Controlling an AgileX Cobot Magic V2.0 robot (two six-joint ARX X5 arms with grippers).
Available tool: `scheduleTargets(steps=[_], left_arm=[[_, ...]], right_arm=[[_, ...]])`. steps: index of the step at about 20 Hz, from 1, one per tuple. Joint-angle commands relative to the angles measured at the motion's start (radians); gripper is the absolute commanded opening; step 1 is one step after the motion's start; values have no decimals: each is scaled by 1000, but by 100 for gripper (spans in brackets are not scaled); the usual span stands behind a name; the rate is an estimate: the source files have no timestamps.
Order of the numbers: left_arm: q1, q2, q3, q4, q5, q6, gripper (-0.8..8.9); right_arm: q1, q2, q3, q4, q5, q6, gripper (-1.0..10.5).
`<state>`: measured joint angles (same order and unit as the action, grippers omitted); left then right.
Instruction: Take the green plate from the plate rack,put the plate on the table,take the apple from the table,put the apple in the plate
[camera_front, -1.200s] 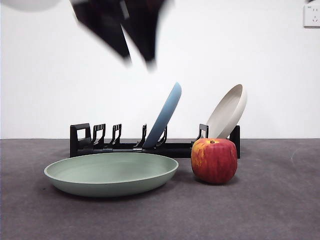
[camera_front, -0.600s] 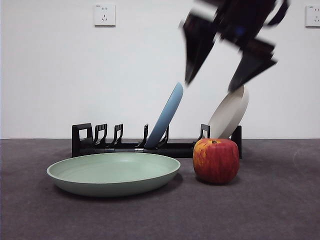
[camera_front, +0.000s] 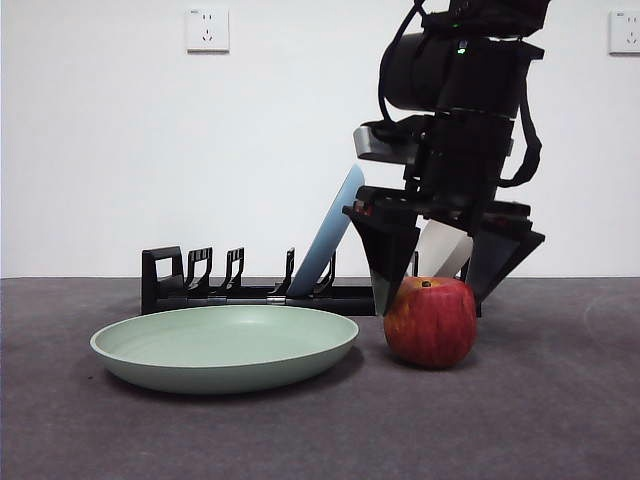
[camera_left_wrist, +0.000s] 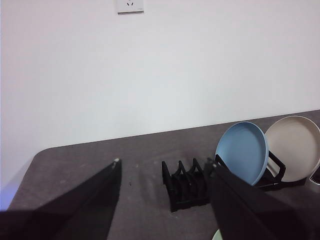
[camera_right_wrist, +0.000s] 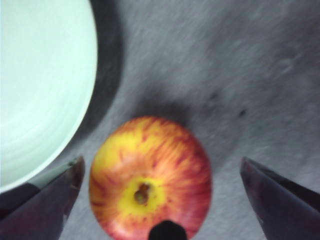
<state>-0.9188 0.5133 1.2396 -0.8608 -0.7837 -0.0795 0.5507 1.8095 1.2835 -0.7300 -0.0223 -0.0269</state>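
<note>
Your right gripper (camera_front: 432, 292): jaws spread wide, straddling apple (camera_front: 430, 321), tips at its upper sides, not touching. Apple on table (camera_front: 540, 400), directly beneath gripper. Green plate (camera_front: 224, 346) flat on table just beside one jaw. Left gripper (camera_left_wrist: 165, 172): raised, jaws apart, empty, plate rack (camera_left_wrist: 187, 184) ahead.

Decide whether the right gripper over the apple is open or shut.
Open. The right gripper is spread wider than the apple, one tip on each side, and the wrist view shows gaps.
</note>
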Motion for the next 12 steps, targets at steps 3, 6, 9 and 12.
scheduleTargets(steps=[3,6,9,12], left_arm=[[2,-3,-6,-11,-2,-7,281],[2,-3,-6,-28,-2,-7,281],[2,-3,-6,-42,0,-7,281],[2,-3,-6,-43,1,-8,281]], right_arm=[[2,21,2,-13,-5,-8,385],[2,21,2,-16,-5,-8,-16],[2,17,3,-15,-4,-8,-8],[7,-22,53,-38,-5,24,-8]])
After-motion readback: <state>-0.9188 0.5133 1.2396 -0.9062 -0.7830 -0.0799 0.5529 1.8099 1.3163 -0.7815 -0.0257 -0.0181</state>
